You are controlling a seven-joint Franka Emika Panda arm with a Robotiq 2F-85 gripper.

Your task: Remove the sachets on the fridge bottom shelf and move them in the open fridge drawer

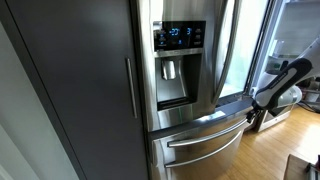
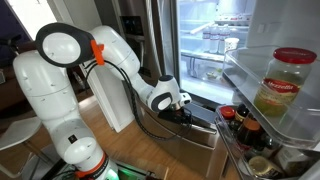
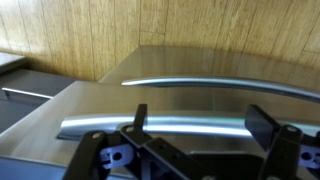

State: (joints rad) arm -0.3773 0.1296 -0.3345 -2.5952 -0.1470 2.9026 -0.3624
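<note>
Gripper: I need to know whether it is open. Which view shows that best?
The wrist view: the gripper shows its fingers wide apart, gripping nothing. In both exterior views the gripper is small and dark.

A steel bar handle (image 3: 90, 127) crosses close before the tool (image 3: 200, 128).

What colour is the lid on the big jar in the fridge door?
Red. The jar lid shows best in an exterior view.
</note>
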